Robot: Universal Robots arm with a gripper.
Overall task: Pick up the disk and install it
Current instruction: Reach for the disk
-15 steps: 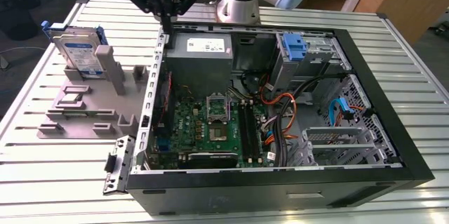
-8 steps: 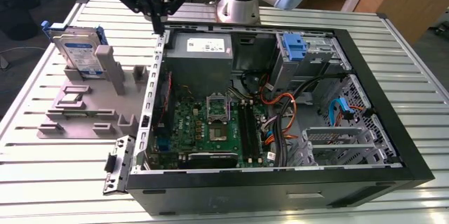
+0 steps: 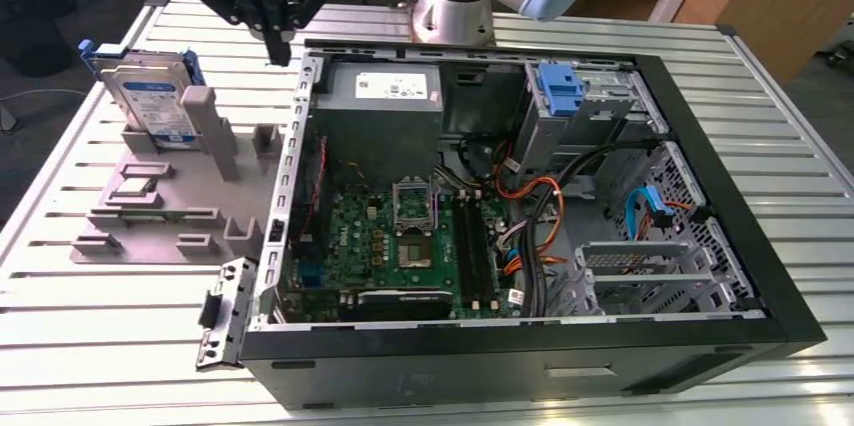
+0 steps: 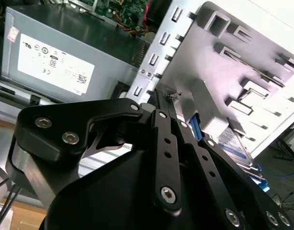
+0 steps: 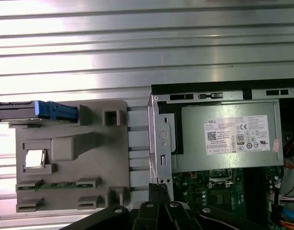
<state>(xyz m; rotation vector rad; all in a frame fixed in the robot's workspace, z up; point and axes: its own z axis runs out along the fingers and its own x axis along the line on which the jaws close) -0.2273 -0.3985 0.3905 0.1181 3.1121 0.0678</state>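
Note:
The disk [image 3: 144,104] stands on edge in a slot at the far end of a grey holder [image 3: 160,211], on the exterior view's left; its silver face, white-and-blue label and blue frame show. In the first wrist view the disk [image 5: 46,110] is seen edge-on, and in the second wrist view the disk [image 4: 235,146] peeks out past the black linkages. My gripper [image 3: 278,52] hangs above the gap between the holder and the computer case's back corner. Its fingers meet at a point, shut on nothing, in both wrist views [image 4: 161,96] [image 5: 159,188].
The open computer case [image 3: 747,206] lies on the slatted metal table [image 3: 120,346], with power supply [image 3: 380,91], motherboard [image 3: 400,236] and cables. A blue bracket with a grey cage [image 3: 561,86] sits at the case's far side. The holder [image 5: 70,158] carries a small chip [image 5: 34,159].

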